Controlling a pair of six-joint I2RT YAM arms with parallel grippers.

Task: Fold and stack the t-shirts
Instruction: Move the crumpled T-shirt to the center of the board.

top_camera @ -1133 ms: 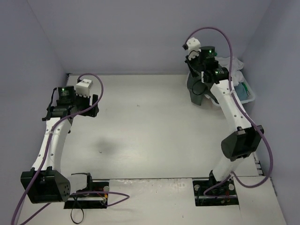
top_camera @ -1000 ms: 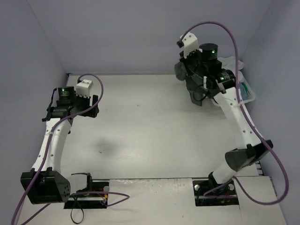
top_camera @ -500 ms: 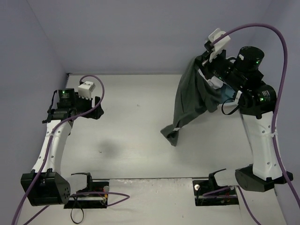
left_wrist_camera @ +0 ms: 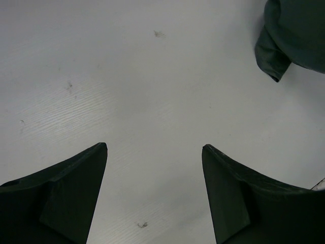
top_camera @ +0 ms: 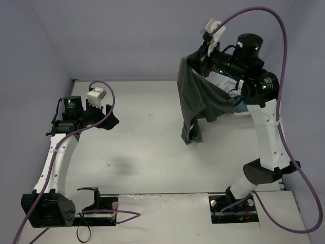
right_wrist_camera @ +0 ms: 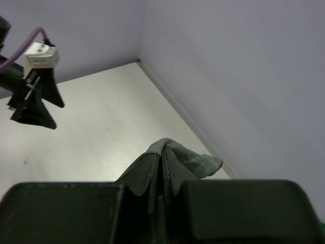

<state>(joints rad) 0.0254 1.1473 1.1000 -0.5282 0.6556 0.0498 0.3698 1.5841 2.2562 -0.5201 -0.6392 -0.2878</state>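
Since a second ago the right arm has risen from the far right corner and swung inward. It has drawn a dark grey t-shirt [top_camera: 195,99] out and up with it; the left arm has barely shifted.

Table [top_camera: 147,152]: bare across its middle, which leaves room to lay the garment flat.

T-shirt: it hangs bunched from one point above the far right part of the table, its lower end trailing toward the centre. Whether that end touches the surface cannot be told.

Right pincer [top_camera: 204,57]: clamped narrow on a fold of the cloth.

Left pincer [top_camera: 107,118]: spread wide, empty, low at the left, well apart from the shirt.

Recommendation: carry the shirt over the middle and let the trailing end land first. The left pincer should take a second corner or hem before release, so that the cloth spreads and does not heap.

View comparison: the right wrist view alone shows the pinched ridge of fabric [right_wrist_camera: 172,157] between the closed fingers. The left wrist view shows the dangling end [left_wrist_camera: 277,56] from above, at its upper right. Only the overhead view shows the full drape.
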